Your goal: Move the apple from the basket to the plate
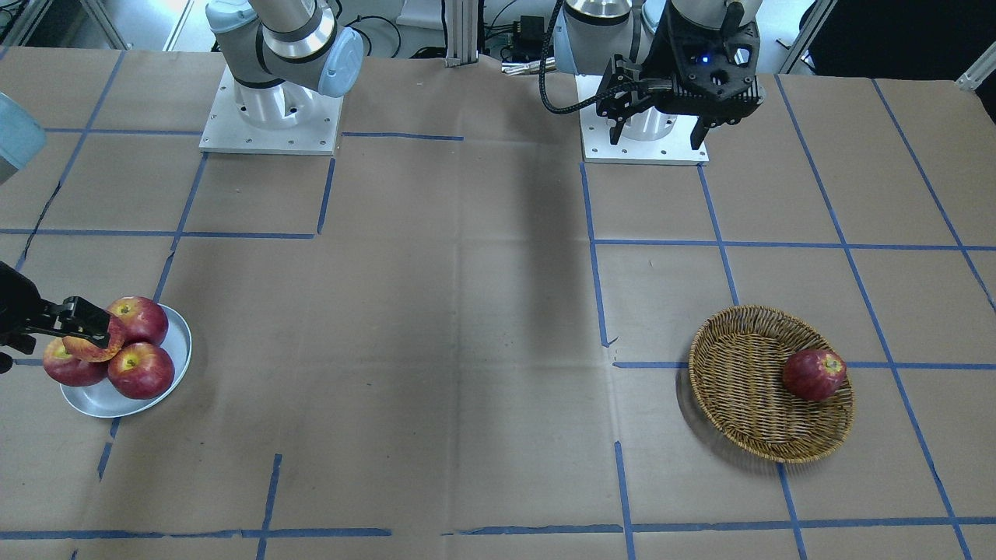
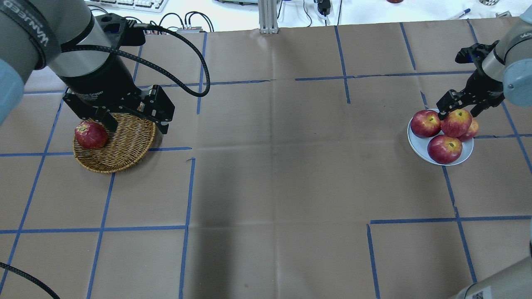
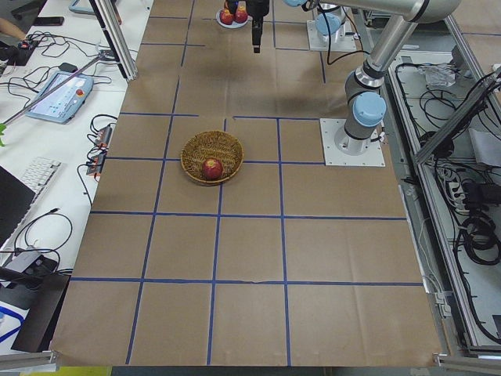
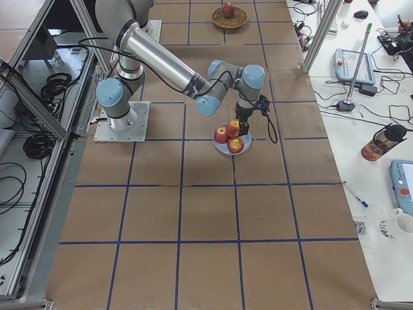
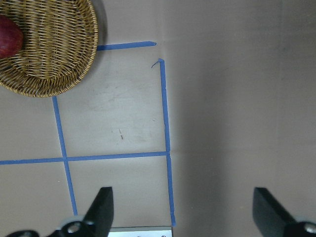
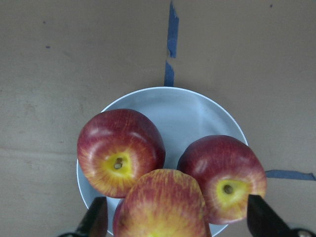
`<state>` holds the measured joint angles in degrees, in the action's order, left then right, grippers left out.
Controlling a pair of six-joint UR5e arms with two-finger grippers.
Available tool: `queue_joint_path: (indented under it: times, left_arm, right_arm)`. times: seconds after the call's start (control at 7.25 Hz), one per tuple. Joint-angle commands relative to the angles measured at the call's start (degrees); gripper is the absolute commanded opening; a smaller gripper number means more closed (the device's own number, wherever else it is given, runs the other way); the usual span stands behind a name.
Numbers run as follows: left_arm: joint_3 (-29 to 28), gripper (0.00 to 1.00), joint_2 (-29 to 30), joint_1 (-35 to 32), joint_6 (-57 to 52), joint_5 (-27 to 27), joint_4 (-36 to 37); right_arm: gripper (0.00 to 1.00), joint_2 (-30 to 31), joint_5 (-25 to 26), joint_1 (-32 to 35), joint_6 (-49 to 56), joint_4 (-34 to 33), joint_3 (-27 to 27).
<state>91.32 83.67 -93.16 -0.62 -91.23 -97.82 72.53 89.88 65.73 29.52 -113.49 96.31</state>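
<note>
The red-orange, yellow-streaked apple (image 2: 456, 123) rests on top of three darker red apples on the pale plate (image 2: 417, 143). My right gripper (image 2: 459, 112) is open and straddles the apple. In the right wrist view the apple (image 6: 163, 205) lies between the spread fingers (image 6: 96, 219), with a gap on one side, above the plate (image 6: 187, 108). The wicker basket (image 2: 124, 145) holds one dark red apple (image 2: 90, 135). My left gripper (image 1: 657, 117) is open and empty, raised high near its base; its wrist view shows the basket (image 5: 54, 54) at the upper left.
Brown paper with blue tape lines covers the table. The two arm bases (image 1: 268, 117) stand on the robot's side of the table. The basket (image 1: 747, 389) and the plate (image 1: 175, 342) sit at opposite ends of the table.
</note>
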Motion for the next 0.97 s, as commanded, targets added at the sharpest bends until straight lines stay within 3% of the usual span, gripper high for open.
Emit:
queue_joint_path:
  times: [0.0,0.14,0.41,0.83]
  left_arm:
    - [0.0,0.99,0.0,0.0,-0.1,0.0,0.0]
    - [0.0,0.99,0.0,0.0,0.0,0.0,0.0]
    - [0.0,0.99,0.0,0.0,0.0,0.0,0.1]
    - [0.0,0.99,0.0,0.0,0.0,0.0,0.1]
  right_arm:
    - [1.0,3.4,-0.1,5.2,-0.9,11.1,-8.6]
    - [1.0,4.9,0.0,8.9,-3.4,17.1,-12.6]
    - [1.0,9.1,0.0,15.4,-13.5,25.4,-14.0]
    - [1.0,11.8,0.0,26.4,-28.0,26.7,-12.0]
